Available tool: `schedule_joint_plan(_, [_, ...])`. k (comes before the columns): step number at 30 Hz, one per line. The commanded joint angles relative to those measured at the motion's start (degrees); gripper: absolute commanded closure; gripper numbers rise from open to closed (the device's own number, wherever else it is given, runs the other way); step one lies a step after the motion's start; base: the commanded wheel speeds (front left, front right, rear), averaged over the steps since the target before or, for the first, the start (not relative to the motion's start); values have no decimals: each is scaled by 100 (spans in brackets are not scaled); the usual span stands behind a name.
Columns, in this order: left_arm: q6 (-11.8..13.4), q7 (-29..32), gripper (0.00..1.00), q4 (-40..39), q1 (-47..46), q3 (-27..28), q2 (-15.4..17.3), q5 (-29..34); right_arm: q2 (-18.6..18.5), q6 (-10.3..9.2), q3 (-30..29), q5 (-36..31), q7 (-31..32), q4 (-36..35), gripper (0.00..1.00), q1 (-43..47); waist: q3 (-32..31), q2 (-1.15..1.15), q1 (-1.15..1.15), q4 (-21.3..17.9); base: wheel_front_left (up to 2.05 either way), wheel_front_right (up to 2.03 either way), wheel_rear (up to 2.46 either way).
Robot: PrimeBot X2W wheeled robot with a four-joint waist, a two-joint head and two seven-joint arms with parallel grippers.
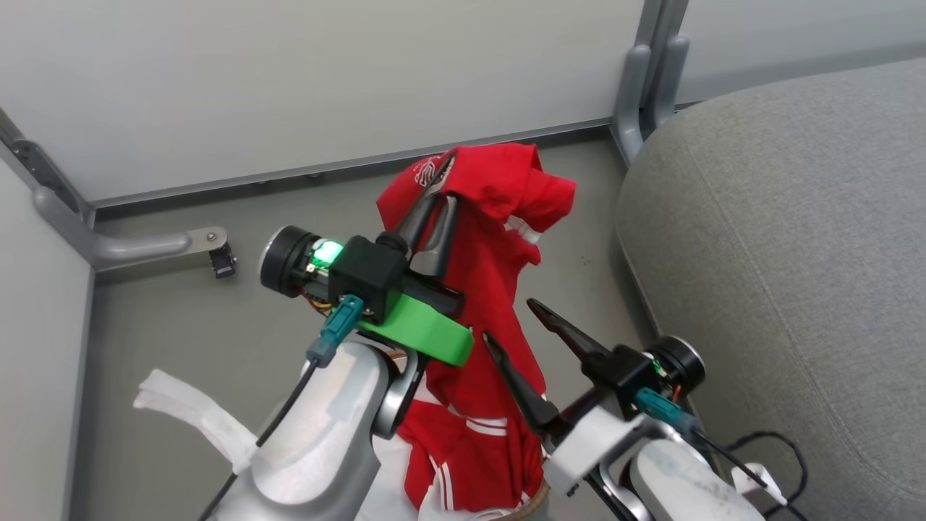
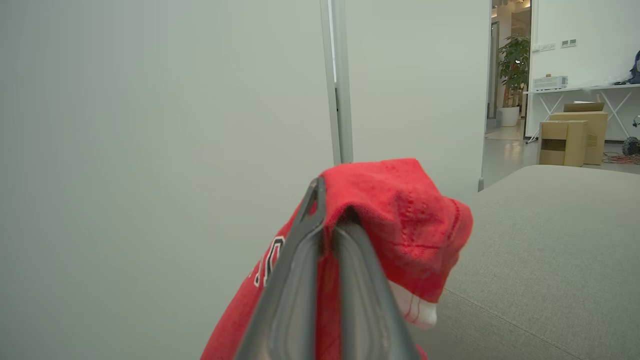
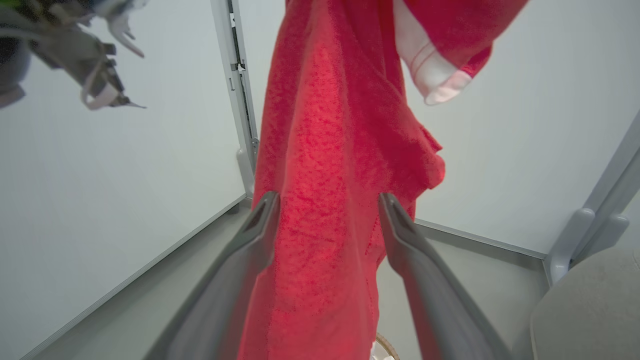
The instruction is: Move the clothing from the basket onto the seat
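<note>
Bright red sports garment with white striped trim [image 1: 499,289], hanging in the air just left of the large grey textured-fabric seat [image 1: 781,253] and apart from it. The left gripper [image 1: 448,177] has its fingers closed on the garment's upper fold. The right gripper [image 1: 508,320], lower and nearer the seat, has its fingers spread wide on either side of the hanging cloth; contact cannot be told. The brown woven rim of the basket [image 1: 535,501] shows at the garment's lower end.
</note>
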Motion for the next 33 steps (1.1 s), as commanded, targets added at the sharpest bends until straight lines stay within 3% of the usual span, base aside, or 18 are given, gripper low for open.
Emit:
schedule_joint_plan(1, [23, -4, 100, -14, -115, -67, 12, -84, -28, -6, 82, -57, -26, 136, 0, -159, 19, 0, 0, 49, 0, 0, 0])
schedule_joint_plan(6, [88, -4, 100, -45, -183, -397, 14, -253, -28, -6, 308, -40, -26, 651, 0, -582, 33, 0, 0, 225, 0, 0, 0])
schedule_joint_plan(7, [106, -4, 100, -50, -198, -465, 12, -300, -26, -6, 351, 45, -26, 760, 9, -637, 25, 0, 0, 264, 0, 0, 0])
schedule_joint_plan(9, [143, -4, 100, -60, -222, -574, 14, -374, -26, -6, 433, 177, -26, 938, 100, -739, 21, 0, 0, 328, 0, 0, 0])
schedule_joint_plan(16, [288, -4, 97, -79, -68, -626, 12, -339, -27, -6, 69, 612, -26, 1044, 100, -700, 60, 0, 0, 269, 0, 0, 0])
schedule_joint_plan(17, [315, -4, 78, -87, -15, -597, 13, -327, -28, -6, -9, 601, -26, 1012, 100, -680, 71, 0, 0, 220, 0, 0, 0])
schedule_joint_plan(18, [319, -3, 34, -67, 56, -573, 13, -330, -28, -6, -112, 583, -26, 967, 100, -648, 87, 0, 0, 155, 0, 0, 0])
schedule_joint_plan(19, [344, -3, 0, -83, 86, -542, 14, -302, -28, -6, -218, 560, -26, 912, 100, -621, 100, 0, 0, 95, 0, 0, 0])
schedule_joint_plan(25, [339, -2, 0, 45, 303, -391, 14, -78, -30, -6, -926, 326, -27, 536, 100, -386, 222, 0, 0, -376, 0, 0, 0])
schedule_joint_plan(33, [217, -3, 0, 312, 637, -132, 38, 248, -26, -6, -1535, 258, -26, 99, 100, -116, 381, 0, 0, -1343, 0, 0, 0])
